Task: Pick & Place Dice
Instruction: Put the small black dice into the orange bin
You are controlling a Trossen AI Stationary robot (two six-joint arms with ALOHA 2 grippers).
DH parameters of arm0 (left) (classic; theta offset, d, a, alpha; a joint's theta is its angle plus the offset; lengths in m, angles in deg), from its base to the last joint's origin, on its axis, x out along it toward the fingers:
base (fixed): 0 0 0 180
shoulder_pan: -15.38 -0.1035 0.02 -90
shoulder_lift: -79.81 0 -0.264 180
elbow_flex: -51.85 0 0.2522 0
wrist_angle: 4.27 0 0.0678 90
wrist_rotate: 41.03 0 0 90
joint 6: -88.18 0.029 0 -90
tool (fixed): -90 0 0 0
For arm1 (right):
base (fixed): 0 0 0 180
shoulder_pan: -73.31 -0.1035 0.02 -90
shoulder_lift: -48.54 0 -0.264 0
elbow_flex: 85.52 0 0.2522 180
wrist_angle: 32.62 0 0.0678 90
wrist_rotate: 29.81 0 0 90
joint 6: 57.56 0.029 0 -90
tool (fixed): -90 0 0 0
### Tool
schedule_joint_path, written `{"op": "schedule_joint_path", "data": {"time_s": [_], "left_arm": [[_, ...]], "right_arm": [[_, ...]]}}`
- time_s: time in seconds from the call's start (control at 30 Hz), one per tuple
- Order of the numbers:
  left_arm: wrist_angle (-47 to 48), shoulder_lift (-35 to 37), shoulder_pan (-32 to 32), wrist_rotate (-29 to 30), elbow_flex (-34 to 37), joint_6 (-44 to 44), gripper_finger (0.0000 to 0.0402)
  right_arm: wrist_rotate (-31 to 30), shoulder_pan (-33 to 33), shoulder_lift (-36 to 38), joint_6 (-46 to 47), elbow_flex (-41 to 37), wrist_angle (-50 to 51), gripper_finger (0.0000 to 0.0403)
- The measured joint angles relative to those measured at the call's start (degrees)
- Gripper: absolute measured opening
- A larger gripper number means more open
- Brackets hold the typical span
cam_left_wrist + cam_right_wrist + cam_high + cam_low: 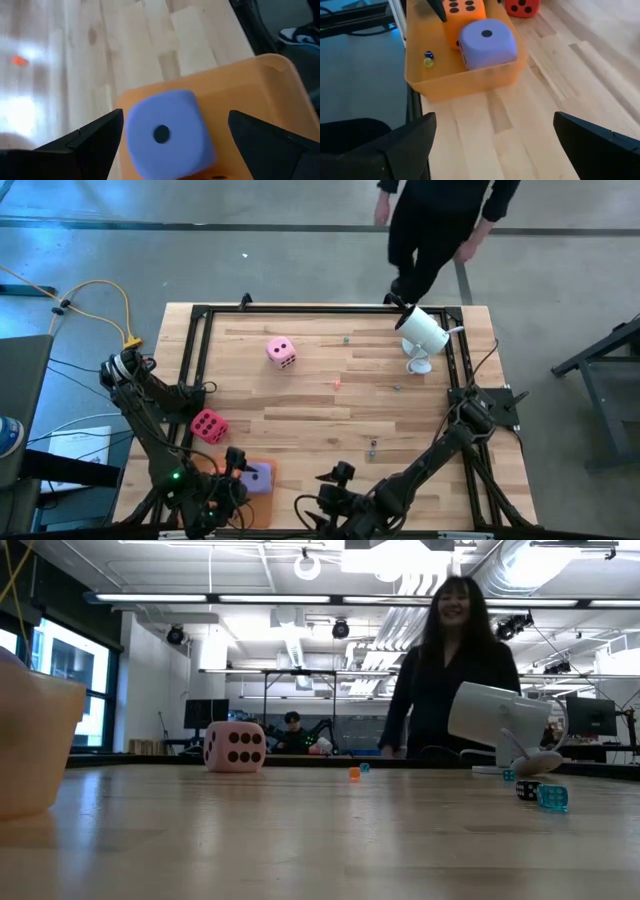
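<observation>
A purple die lies in the orange tray at the table's near left, one pip up. An orange die sits to the left of it in the same tray. My left gripper hangs open over the purple die, a finger on either side and apart from it. The magenta die rests on the wood just beyond the tray. The light pink die stands farther back. My right gripper is open above bare wood right of the tray.
A white mug on a stand is at the far right, and a person stands beyond the far edge. Tiny dice lie scattered on the wood, and two more in the tray. A black frame rims the table.
</observation>
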Motion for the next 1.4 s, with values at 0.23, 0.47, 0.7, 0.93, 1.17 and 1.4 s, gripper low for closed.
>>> {"op": "schedule_joint_path", "data": {"time_s": [0.23, 0.47, 0.7, 0.93, 1.17, 1.4], "left_arm": [[0.0, 0.0, -0.1, -5.9, 0.0, -0.6, 0.0349], [0.1, 1.8, -1.5, -3.3, 0.0, -0.3, 0.0349], [0.0, 5.0, -2.0, -3.3, -0.1, 1.2, 0.0349], [0.1, 5.3, -0.5, -4.1, -0.1, 0.5, 0.0349], [0.1, 5.3, -1.0, -3.9, -0.1, 0.9, 0.0349], [0.0, 5.3, -2.4, -3.8, -0.1, 1.0, 0.0349]], "right_arm": [[7.2, 3.7, -0.1, -6.0, 0.0, -7.8, 0.0391], [19.3, 7.5, -0.1, -13.4, 0.0, -15.9, 0.0391], [17.4, 9.8, 0.2, -6.9, 0.0, -11.3, 0.0391], [20.2, 13.9, 3.0, 15.6, 0.0, 18.0, 0.0368], [27.0, 13.7, 3.3, 35.7, 0.0, 46.5, 0.0327], [28.6, 10.7, 3.3, 38.4, 0.0, 57.0, 0.0287]]}}
